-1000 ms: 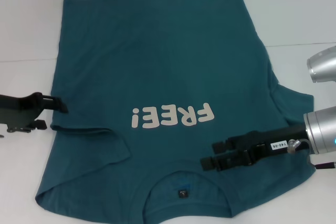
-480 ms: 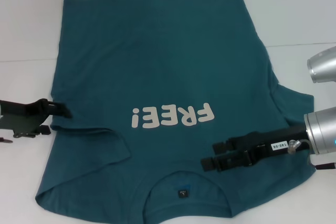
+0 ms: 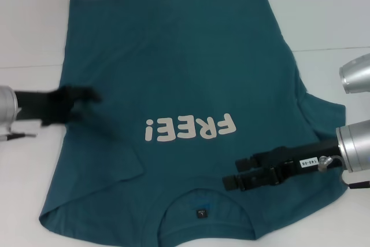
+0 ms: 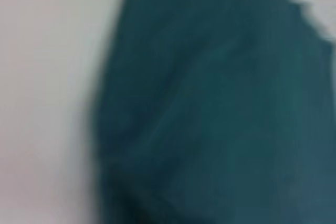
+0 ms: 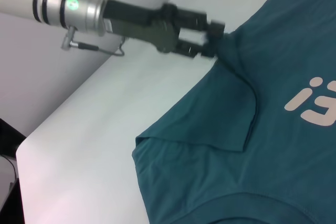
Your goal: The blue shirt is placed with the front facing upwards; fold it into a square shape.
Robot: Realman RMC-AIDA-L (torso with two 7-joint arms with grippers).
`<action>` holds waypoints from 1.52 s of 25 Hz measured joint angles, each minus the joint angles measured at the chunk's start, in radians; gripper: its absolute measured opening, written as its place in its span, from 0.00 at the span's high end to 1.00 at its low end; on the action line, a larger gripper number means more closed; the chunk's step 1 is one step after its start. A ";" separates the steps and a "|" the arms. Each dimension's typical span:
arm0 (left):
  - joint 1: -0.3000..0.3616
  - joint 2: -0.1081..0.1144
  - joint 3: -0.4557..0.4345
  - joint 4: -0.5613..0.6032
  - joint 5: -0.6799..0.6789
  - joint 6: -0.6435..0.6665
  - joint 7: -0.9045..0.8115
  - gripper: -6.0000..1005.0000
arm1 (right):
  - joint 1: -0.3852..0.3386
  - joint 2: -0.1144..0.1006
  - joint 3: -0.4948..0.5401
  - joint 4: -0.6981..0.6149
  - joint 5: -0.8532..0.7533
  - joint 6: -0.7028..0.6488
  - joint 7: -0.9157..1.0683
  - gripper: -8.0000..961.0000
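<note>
The blue shirt (image 3: 185, 67) lies front up on the white table (image 3: 324, 15), collar and label (image 3: 200, 213) nearest me, with the white "FREE!" lettering (image 3: 191, 127) upside down. Its left sleeve is folded in over the body. My left gripper (image 3: 89, 95) is over the shirt's left side; in the right wrist view it (image 5: 212, 38) is open at the shirt's edge, and a raised ridge of cloth runs from it. The left wrist view shows the shirt (image 4: 220, 108) close up. My right gripper (image 3: 230, 173) is open, just over the shirt beside the collar.
White table (image 5: 105, 145) surrounds the shirt, with bare room on the left and far right. A seam line (image 3: 329, 48) crosses the table. The table's edge (image 5: 23, 148) drops off in the right wrist view. A silver part of the right arm (image 3: 355, 73) stands at the right edge.
My left gripper has moved right from the table beside the shirt to over the shirt's left side. The right gripper has barely moved.
</note>
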 joint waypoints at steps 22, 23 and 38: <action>0.342 -0.048 -0.023 0.368 -0.282 0.674 0.728 0.28 | -0.005 -0.034 0.149 -0.016 0.089 0.011 0.112 0.06; 0.346 -0.049 -0.025 0.369 -0.281 0.673 0.732 0.28 | -0.009 -0.051 0.150 -0.023 0.087 0.013 0.146 0.06; 0.356 -0.054 -0.089 0.365 -0.275 0.616 0.709 0.28 | -0.095 -0.344 0.181 -0.063 -0.082 -0.018 0.648 0.06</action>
